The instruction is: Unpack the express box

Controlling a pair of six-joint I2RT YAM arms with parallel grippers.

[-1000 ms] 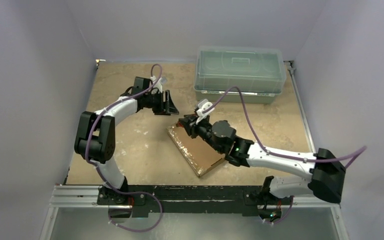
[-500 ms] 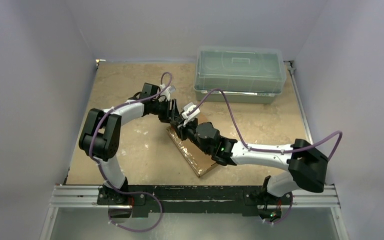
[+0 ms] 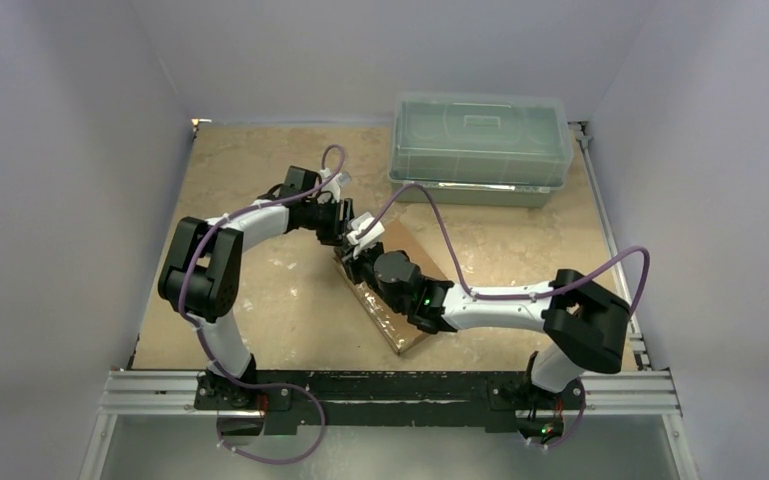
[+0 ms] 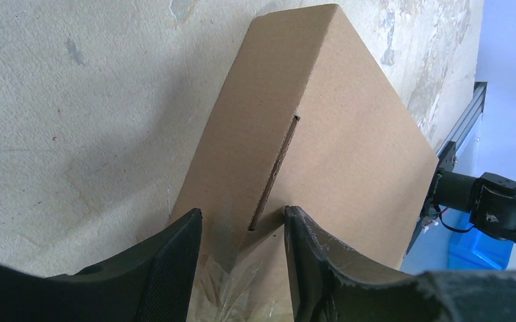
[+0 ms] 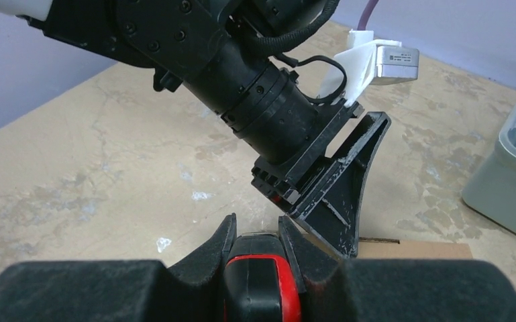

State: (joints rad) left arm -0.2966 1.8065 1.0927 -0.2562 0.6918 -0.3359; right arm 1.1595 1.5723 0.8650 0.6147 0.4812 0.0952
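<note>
The express box (image 3: 392,322) is a flat brown cardboard mailer lying diagonally mid-table, with clear tape along its left edge. My left gripper (image 3: 344,226) is open at the box's far corner. In the left wrist view its jaws (image 4: 241,218) stand apart over the cardboard (image 4: 335,134), either side of a slit in the flap, with crinkled tape (image 4: 241,292) below. My right gripper (image 3: 361,251) lies over the box, shut on a red and black hand tool (image 5: 262,282). Its tip points at the left gripper's finger (image 5: 339,194), very close. The box edge (image 5: 429,249) shows behind.
A translucent grey-green lidded plastic bin (image 3: 480,145) stands at the back right and shows at the right edge of the right wrist view (image 5: 510,168). The tabletop (image 3: 250,290) is mottled beige. Grey walls enclose three sides, and a metal rail (image 3: 390,392) runs along the near edge.
My left gripper came down from the back onto the box's far corner, then stayed. My right arm slid along the box to the left, bringing the tool up close to the left gripper.
</note>
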